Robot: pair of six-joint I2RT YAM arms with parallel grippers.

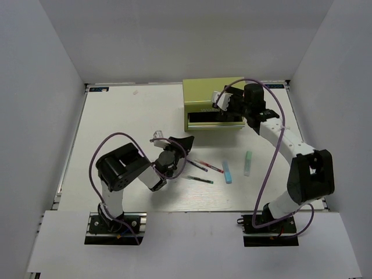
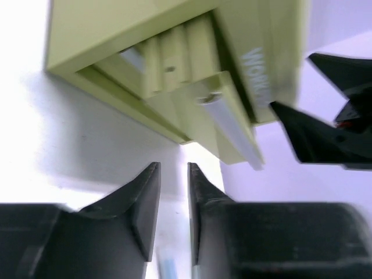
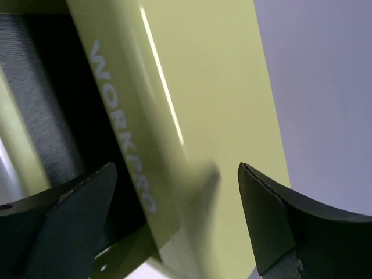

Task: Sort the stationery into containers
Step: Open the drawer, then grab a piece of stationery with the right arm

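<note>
The yellow-green WORKPRO chest stands at the back of the table with a front drawer pulled out. My right gripper is open over the chest's front right; in the right wrist view its jaws straddle the lettered front edge. My left gripper hovers in front of the chest, jaws a narrow gap apart, nothing clearly between them. On the table lie a red pen, a green pen, a light blue marker and a mint marker. The orange-capped marker is out of view.
In the left wrist view the chest fills the top, its drawer handle sticking out, and my right gripper's black fingers sit at the right. White walls enclose the table on three sides.
</note>
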